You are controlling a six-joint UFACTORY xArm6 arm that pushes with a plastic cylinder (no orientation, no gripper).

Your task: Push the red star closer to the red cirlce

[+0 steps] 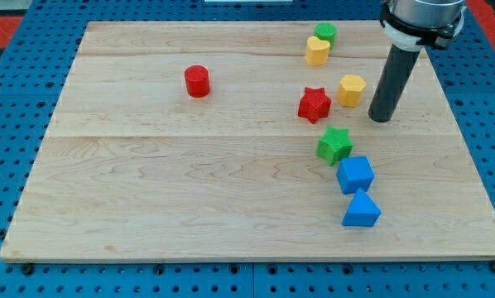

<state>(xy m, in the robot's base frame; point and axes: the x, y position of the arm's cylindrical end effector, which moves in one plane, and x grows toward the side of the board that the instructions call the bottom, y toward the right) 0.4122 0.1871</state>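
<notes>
The red star (314, 104) lies on the wooden board right of centre. The red circle (197, 81), a short cylinder, stands well to its left, slightly nearer the view's top. My tip (382, 118) is down on the board to the right of the red star, with the yellow hexagon (352, 89) between them and a little higher in the view. The tip touches no block.
A green star (334, 145) lies just below the red star. A blue cube (355, 175) and a blue triangle (362, 209) sit below that. A yellow block (317, 51) and a green round block (325, 33) sit near the board's top edge.
</notes>
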